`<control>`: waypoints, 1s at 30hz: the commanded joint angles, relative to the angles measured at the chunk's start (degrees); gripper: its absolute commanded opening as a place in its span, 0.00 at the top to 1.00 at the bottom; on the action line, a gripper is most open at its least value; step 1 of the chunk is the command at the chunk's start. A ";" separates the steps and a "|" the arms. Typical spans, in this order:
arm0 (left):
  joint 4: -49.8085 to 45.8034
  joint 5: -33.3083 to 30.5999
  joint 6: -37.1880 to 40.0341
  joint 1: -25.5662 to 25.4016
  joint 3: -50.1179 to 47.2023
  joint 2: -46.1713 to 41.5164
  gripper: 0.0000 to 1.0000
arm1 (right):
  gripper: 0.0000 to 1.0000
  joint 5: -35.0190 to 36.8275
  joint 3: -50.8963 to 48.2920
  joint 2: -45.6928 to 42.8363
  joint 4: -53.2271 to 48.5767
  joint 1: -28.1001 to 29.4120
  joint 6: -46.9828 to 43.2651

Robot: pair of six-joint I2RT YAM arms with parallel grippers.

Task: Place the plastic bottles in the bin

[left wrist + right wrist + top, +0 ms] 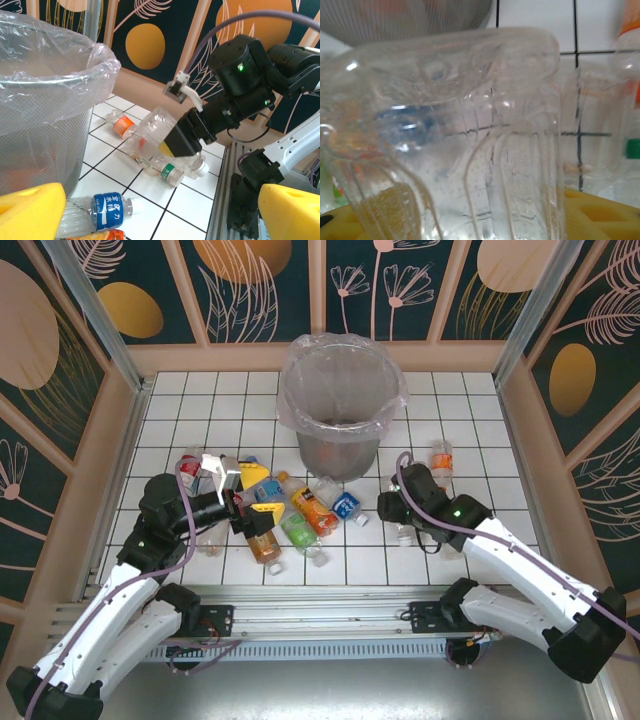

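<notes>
The right end effector (172, 137) is clamped on a clear, ribbed plastic bottle (150, 122). The left end effector (258, 492) stands wide apart.

We've got the bin (335, 452) at the back, bottles (312, 510) piled in front, left gripper (258, 492) spread wide over them, right gripper (390, 508) low at a clear bottle (404, 532).

Bright, even light over a white-tiled table (480, 410), with shadows faint and short.
Soft glare plays on the plastic liner (60, 55) of the bin (340, 445) in the top and left wrist views, both reasonably sharp. In the right wrist view a clear bottle (450, 135) sits too close to the lens, hazy and smeared, dotted with small white highlights; the tiles behind it blur.
</notes>
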 commanded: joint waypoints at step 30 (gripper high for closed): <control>-0.36 -7.26 2.34 -0.19 0.27 -1.04 0.01 | 0.40 -13.32 48.56 30.41 20.22 -10.91 -32.03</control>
